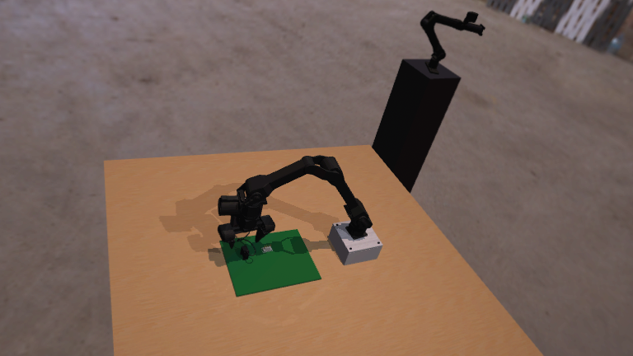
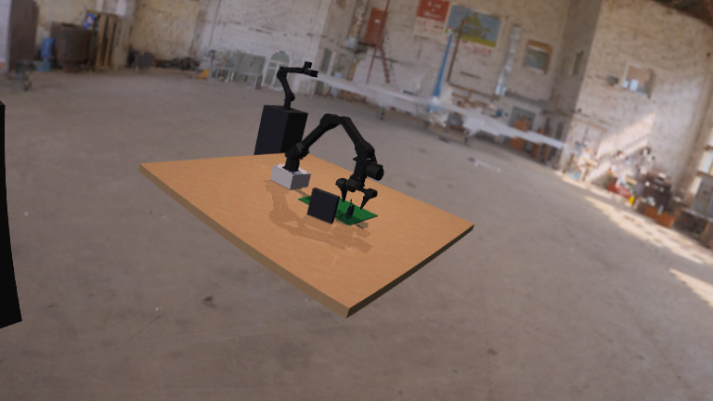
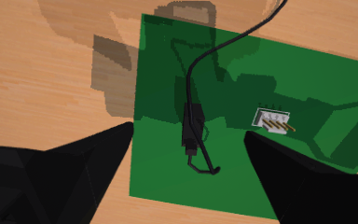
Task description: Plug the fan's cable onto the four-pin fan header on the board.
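Plug (image 3: 192, 126) first: it is a small black block lying on the green board (image 3: 289, 75), near the board's left side in our wrist view. It is not on the pins yet. Its black cable (image 3: 219, 49) runs up and away toward the fan (image 2: 322, 205), and a little loop of wire curls out just below the plug.

Our gripper (image 3: 188, 135) is open very wide and holds nothing. It hangs over the plug, with one dark finger (image 3: 84, 159) on each side, well apart from it.

The four-pin header (image 3: 271, 120) is the small white piece with gold pins, off to the right of the plug, near but not touching it.

What could go wrong? We think a few things.

If we come down crooked, one finger may bump the plug and slide it away.

If we close on the cable or the little loop and not on the block, the plug may twist or slip out when we lift.

The plug is small, so a weak pinch could let it turn, and then its holes will not line up with the pins.

The cable could also tug the plug back as we move it over.

If we push only partway, the plug will sit loose.
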Controlling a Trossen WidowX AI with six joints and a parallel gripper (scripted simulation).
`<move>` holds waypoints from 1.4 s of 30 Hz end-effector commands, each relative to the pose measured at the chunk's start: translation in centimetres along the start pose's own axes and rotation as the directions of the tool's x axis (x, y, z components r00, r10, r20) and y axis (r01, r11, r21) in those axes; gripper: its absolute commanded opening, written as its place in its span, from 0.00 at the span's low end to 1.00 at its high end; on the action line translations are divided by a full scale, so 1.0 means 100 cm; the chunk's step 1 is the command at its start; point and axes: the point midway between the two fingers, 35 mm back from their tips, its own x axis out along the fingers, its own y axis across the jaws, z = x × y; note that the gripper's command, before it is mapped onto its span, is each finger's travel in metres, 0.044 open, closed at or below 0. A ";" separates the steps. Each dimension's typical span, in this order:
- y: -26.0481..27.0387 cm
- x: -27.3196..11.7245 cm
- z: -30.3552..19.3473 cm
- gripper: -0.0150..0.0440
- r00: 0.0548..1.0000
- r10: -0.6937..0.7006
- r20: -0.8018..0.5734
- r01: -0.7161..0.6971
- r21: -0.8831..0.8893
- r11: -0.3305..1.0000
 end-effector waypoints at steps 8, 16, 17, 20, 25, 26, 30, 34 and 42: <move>-0.003 0.021 -0.001 1.00 1.000 -0.013 -0.007 0.013 0.005 1.000; -0.004 0.034 -0.002 1.00 1.000 -0.013 -0.007 0.013 0.005 1.000; -0.004 0.036 -0.002 1.00 1.000 -0.013 -0.007 0.013 0.005 1.000; -0.004 0.040 -0.002 1.00 1.000 -0.013 -0.007 0.013 0.005 1.000; -0.004 0.042 -0.002 1.00 1.000 -0.013 -0.007 0.013 0.005 1.000; -0.004 0.042 -0.002 1.00 1.000 -0.013 -0.007 0.013 0.005 1.000; -0.003 0.039 -0.001 0.82 1.000 -0.008 -0.002 0.008 0.000 1.000; -0.003 0.039 -0.001 0.64 1.000 -0.008 -0.002 0.008 0.000 1.000; -0.003 0.039 -0.001 0.39 1.000 -0.008 -0.002 0.008 0.000 1.000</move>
